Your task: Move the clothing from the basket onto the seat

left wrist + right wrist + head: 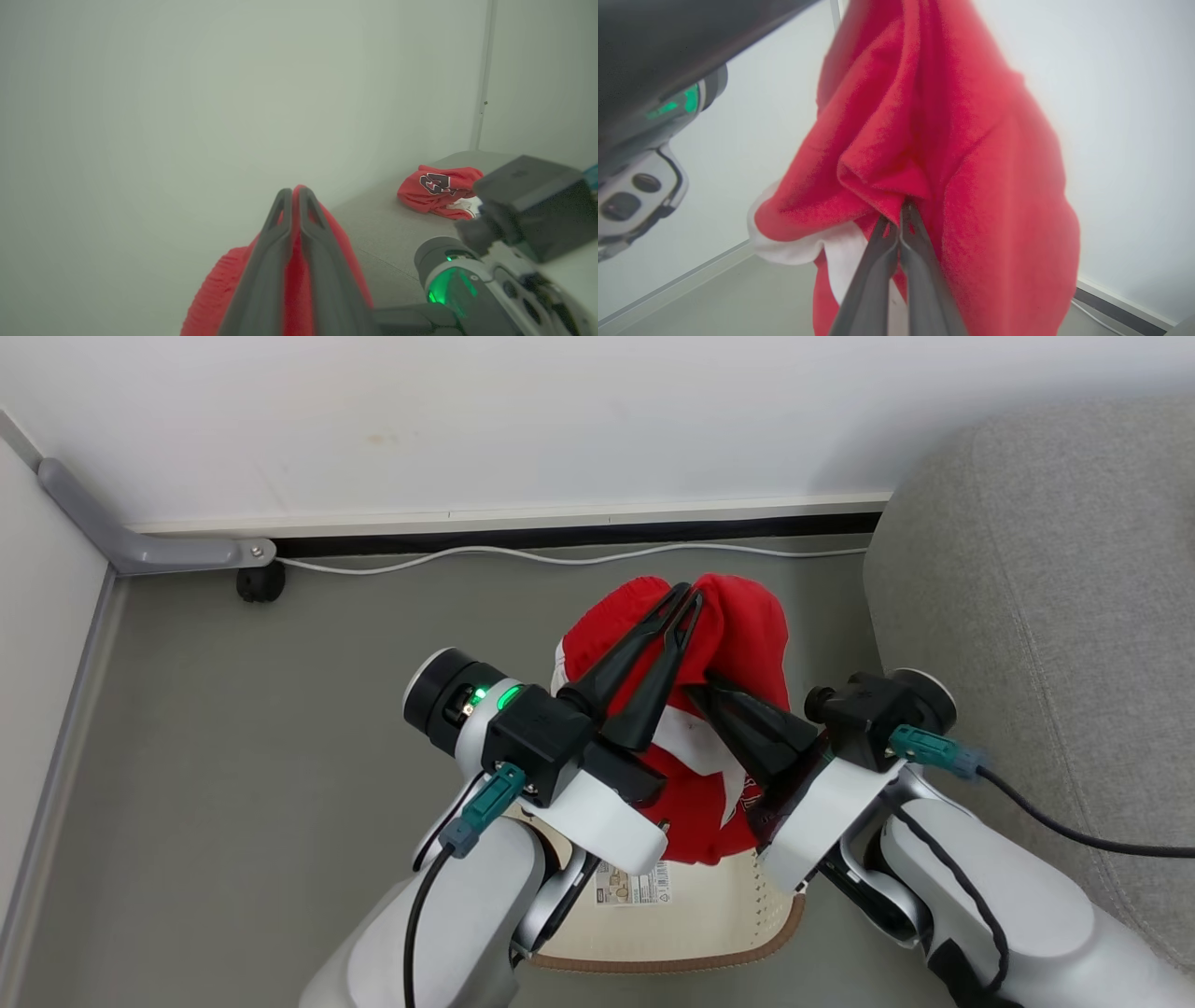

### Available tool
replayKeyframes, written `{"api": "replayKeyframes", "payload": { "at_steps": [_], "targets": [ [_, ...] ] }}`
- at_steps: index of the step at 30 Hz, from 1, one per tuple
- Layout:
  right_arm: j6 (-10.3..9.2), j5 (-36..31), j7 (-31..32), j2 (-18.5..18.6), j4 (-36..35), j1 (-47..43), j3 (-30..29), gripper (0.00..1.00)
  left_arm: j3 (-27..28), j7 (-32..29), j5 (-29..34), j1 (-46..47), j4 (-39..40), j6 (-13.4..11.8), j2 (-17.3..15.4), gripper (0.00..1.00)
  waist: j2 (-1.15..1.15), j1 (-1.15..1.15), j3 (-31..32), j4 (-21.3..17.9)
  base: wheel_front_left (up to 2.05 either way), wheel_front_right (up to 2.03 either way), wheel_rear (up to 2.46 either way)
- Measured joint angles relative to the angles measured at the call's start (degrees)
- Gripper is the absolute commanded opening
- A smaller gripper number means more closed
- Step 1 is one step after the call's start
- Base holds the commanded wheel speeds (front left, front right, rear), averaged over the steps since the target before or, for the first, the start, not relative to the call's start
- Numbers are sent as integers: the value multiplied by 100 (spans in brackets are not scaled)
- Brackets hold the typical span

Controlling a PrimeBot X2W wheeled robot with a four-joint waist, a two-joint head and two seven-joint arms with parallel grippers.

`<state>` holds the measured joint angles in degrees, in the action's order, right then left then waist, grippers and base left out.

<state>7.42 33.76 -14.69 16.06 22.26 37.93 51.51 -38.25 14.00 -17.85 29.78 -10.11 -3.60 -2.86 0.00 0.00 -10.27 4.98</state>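
Note:
A bright red garment [738,644] with white trim hangs in the air above the basket [691,915], held by both arms. My left gripper [684,597] is shut on its top fold; in the left wrist view the red cloth [224,294] bulges around the closed fingers [275,252]. My right gripper [702,683] is shut on a lower fold, and the right wrist view has its tips [896,219] pinching the red fabric [971,154]. A second red garment [437,191] with a black-and-white number patch lies on the grey seat [1055,597], which stands to the right.
A white wall and baseboard run across the back, with a white cable [560,558] on the grey floor. A grey bracket [140,546] and a black foot [260,583] sit at the back left. The basket's label sticker [635,885] faces up.

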Motion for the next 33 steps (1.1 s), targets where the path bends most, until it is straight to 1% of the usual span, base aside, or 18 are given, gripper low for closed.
{"api": "replayKeyframes", "payload": {
  "at_steps": [1, 3, 12, 20, 28, 31, 32, 33],
  "targets": [
    [0, -4, 0, 11, -42, -7, -52, 0, 11, 18, -31, 0, -30, 0, 0, 100, 0, 0, -4, -22, 0, 0, 0],
    [0, -10, 0, 16, -91, -16, -110, 0, 29, 21, -47, 0, -64, 0, -1, 100, 0, 0, -7, -47, 0, 0, 0],
    [0, -280, 2, 118, -599, -261, -730, 0, 198, 43, -96, -5, -387, 10, -35, 100, 0, 0, -28, -311, 0, 0, 0],
    [0, -494, 2, 271, -1013, -359, -1363, 0, 365, 65, -145, -148, -569, 137, -99, 100, 0, 0, -12, -667, 0, 0, 0],
    [0, -615, 2, 320, -1391, -417, -1822, 0, 514, 65, -133, -367, -765, 313, -176, 100, 0, 0, 8, -1227, 0, 0, 0],
    [0, -647, 2, 325, -1471, -422, -1975, 0, 572, 65, -125, -466, -855, 391, -189, 100, 0, 0, 26, -1483, 0, 0, 0],
    [0, -657, 1, 334, -1527, -422, -2070, 0, 603, 65, -124, -526, -913, 439, -194, 100, 0, 0, 42, -1663, 0, 0, 0],
    [0, -658, 1, 339, -1569, -422, -2126, 0, 624, 65, -123, -557, -923, 463, -194, 100, 0, 0, 51, -1754, 0, 0, 0]
  ]
}}
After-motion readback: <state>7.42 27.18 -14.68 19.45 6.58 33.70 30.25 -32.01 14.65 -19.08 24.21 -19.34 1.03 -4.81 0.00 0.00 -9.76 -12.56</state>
